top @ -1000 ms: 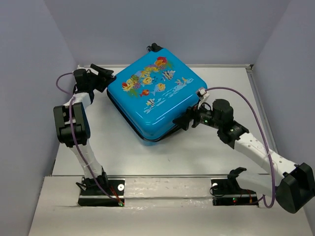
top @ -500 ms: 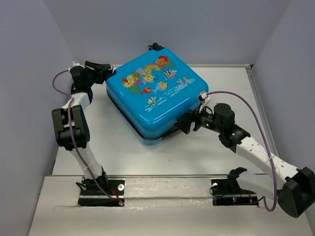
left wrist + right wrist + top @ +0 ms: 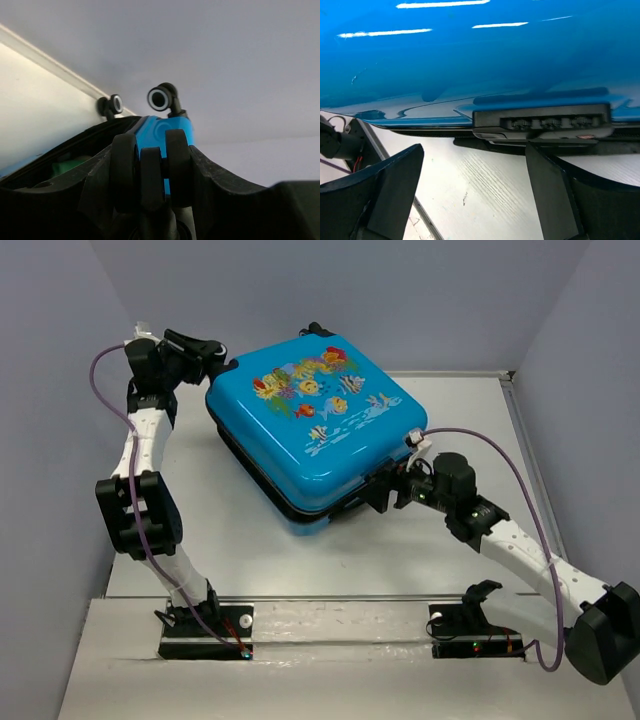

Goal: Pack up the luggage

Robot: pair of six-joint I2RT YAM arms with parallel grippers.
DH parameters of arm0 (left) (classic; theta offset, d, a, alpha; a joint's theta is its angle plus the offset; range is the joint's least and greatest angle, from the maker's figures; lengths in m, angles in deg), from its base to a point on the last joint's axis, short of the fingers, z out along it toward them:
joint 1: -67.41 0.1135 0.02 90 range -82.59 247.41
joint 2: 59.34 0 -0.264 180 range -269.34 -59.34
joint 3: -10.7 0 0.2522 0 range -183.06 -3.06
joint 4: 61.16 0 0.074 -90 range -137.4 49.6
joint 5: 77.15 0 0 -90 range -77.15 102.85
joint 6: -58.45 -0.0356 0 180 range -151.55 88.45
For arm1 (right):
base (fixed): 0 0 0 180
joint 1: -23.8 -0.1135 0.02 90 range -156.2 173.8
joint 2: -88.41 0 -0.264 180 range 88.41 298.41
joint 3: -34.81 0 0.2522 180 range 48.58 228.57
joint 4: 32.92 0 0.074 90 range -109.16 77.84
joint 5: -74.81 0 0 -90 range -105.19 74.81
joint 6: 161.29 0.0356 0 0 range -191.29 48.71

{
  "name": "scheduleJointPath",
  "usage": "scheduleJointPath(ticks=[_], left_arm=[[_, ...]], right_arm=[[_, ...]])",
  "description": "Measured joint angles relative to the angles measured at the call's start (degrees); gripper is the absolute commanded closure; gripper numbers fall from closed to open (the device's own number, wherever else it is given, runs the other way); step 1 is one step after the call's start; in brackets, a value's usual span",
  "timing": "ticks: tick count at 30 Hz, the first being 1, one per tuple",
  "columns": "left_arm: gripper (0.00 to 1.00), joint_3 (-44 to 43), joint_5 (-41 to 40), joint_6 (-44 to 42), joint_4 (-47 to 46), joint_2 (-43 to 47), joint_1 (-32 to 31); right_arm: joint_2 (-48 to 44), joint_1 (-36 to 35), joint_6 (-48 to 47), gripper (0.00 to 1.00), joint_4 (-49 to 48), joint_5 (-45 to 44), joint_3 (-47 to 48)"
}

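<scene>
Looking at a pale tabletop [image 3: 450,420] boxed in by lilac-grey walls on three sides. Got the luggage [image 3: 310,430] lying a bit left of centre and toward the back, turned like a diamond, bright blue shell up with the cartoon fish and coral print on show. Seems tipped too, far-left corner higher than the near one, with a dark seam gaping along the left side. Can spot two black wheels [image 3: 160,97] with white rims poking off the far end in the left wrist view, plus something green [image 3: 70,162] just inside the gap, too dim to name. Left fingers [image 3: 125,167] drawn in narrow and pinching that far-left corner of the blue upper shell, way up high by the left wall. Right fingers [image 3: 395,190] spread wide, not gripping anything, parked low at the near-right edge of the case, one just below a black lock block [image 3: 540,122] under the blue rim and the other off to its left, with bare tabletop between them. Can't tell whether touching the case or just shy of it. Purple cable [image 3: 500,445] looping over the right arm
</scene>
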Motion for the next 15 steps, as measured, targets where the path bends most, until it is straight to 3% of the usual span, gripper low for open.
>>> scheduleJointPath(ticks=[3,7,8,12,15], left_arm=[[0.94,2.82,0.15,-2.19,2.4,0.02,1.09],[0.94,6.93,0.22,-4.83,5.55,-0.33,3.13],[0.94,7.3,0.46,-5.27,5.97,-0.72,3.5],[0.94,7.52,1.38,-6.67,6.19,-2.97,4.42],[0.74,7.13,1.92,-7.23,6.19,-5.16,4.44]], right_arm=[[-1.62,0.02,-0.2,0.27,2.29,-2.45,0.0],[-5.46,0.02,-0.33,0.57,5.7,-6.03,0.0],[-6.38,0.02,-0.55,0.68,6.16,-6.51,0.0],[-8.13,0.02,-0.48,0.78,7.91,-8.98,0.0],[-8.17,0.0,0.0,0.79,9.18,-12.15,-0.04]])
